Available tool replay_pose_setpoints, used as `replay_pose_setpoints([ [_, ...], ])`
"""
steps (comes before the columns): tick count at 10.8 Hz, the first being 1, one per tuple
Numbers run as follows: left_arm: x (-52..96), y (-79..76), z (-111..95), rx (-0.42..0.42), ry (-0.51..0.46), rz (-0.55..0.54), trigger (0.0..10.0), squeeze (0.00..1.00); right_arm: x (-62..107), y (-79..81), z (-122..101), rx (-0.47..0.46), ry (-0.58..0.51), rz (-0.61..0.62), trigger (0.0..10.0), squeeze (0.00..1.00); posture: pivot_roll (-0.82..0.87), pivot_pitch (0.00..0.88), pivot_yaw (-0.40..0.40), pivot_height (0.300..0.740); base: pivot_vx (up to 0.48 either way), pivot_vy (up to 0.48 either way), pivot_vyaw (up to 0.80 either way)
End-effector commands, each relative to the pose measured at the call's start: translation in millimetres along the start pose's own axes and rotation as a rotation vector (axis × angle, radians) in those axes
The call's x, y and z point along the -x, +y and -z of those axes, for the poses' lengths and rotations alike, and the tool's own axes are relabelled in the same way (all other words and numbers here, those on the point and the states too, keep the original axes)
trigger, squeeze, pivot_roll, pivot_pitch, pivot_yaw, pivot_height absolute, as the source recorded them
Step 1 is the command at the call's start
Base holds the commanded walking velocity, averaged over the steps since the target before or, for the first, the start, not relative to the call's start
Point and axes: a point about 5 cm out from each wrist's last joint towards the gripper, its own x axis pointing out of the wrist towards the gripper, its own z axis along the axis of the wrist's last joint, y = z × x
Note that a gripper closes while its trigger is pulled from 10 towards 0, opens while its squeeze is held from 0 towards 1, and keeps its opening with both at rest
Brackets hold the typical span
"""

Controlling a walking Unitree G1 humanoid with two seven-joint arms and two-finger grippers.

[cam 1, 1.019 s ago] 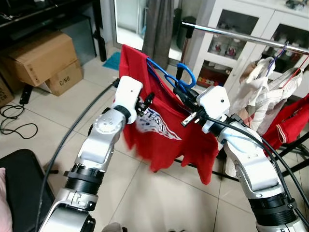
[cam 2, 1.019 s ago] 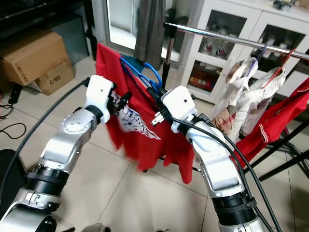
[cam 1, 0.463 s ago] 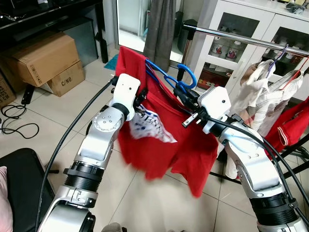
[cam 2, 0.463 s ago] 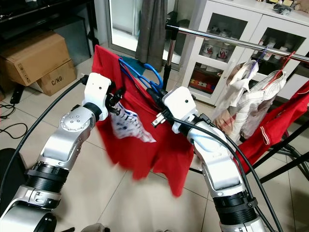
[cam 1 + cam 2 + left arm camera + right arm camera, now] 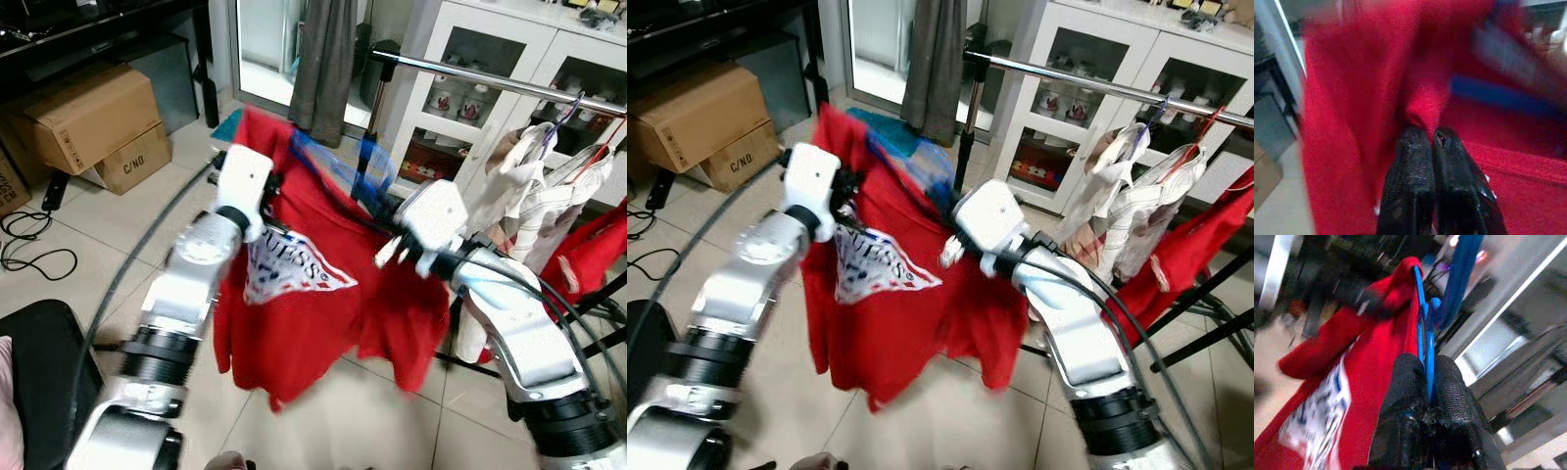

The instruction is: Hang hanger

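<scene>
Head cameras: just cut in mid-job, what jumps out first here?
A red T-shirt with a white printed triangle hangs mid-frame on a blue hanger, held up between both arms. The left gripper is shut on a fold of the shirt, and the right gripper is shut on the hanger's blue wire. Behind, a metal clothes rail runs across with other garments hanging at the right.

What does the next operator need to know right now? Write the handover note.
Left gripper: shut on a fold of the red T-shirt, holding it up at chest height.
Right gripper: shut on the blue hanger, which sits inside the shirt's neck.
Rail: the metal clothes rail runs above and behind the shirt, with other garments already hung toward its right end.
Done: shirt is on the hanger and lifted.
Left: hook the hanger over the rail, then release both grippers. The head views are blurred by motion, so check the hook's position first.
</scene>
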Motion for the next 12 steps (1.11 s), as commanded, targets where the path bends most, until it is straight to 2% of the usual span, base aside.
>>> replay_pose_setpoints([
  [1,-0.3,0.5,-13.8,-0.012,-0.039,0.014,0.0,0.00,2.0,-0.4,4.8,0.006,0.034,-0.015,10.0,0.00,0.05,0.000,-0.113,0.740,0.000,0.000,0.00],
  [2,2.6,2.0,-20.8,-0.032,-0.044,0.035,0.0,0.00,4.0,1.9,9.6,0.028,0.082,-0.061,10.0,0.00,0.05,0.000,-0.112,0.740,0.000,0.000,0.00],
  [3,7.9,2.8,-37.5,-0.026,-0.071,0.095,0.0,0.00,11.9,7.5,20.7,0.059,0.184,-0.166,10.0,0.00,0.05,0.000,-0.111,0.740,0.000,0.000,0.00],
  [5,11.9,3.6,-51.2,0.010,-0.097,0.151,0.0,0.00,19.0,7.1,25.8,0.057,0.226,-0.202,10.0,0.00,0.05,0.000,-0.111,0.740,0.000,0.000,0.00],
  [6,14.3,19.8,-63.1,-0.006,-0.099,0.108,0.0,0.00,28.9,-0.1,29.5,0.002,0.235,-0.212,10.0,0.00,0.05,0.000,-0.111,0.740,0.000,0.000,0.00],
  [7,15.4,27.9,-68.8,0.018,-0.106,0.091,0.0,0.00,35.6,-4.1,32.8,0.034,0.281,-0.251,10.0,0.00,0.05,0.000,-0.107,0.740,0.000,0.000,0.00],
  [8,17.3,22.0,-67.5,-0.006,-0.072,0.160,0.0,0.00,33.5,-11.0,29.2,0.033,0.279,-0.219,10.0,0.00,0.05,0.000,-0.104,0.740,0.000,0.000,0.00],
  [9,14.0,5.3,-41.9,-0.107,0.033,0.209,0.0,0.00,19.1,-12.7,14.7,-0.016,0.219,-0.164,10.0,0.00,0.05,0.000,-0.098,0.740,0.000,0.000,0.00],
  [10,10.3,-6.8,-23.8,-0.144,0.093,0.218,0.0,0.00,7.6,-10.5,5.3,-0.095,0.196,-0.109,10.0,0.00,0.05,0.000,-0.098,0.740,0.000,0.000,0.00],
  [11,8.6,-15.5,-14.9,-0.183,0.123,0.218,0.0,0.00,2.0,-9.9,2.5,-0.154,0.223,-0.063,10.0,0.00,0.05,0.000,-0.095,0.740,0.000,0.000,0.00],
  [12,7.3,-20.0,-10.5,-0.241,0.136,0.203,0.0,0.00,2.9,-9.9,7.3,-0.091,0.333,-0.065,10.0,0.00,0.05,0.000,-0.092,0.740,0.000,0.000,0.00],
])
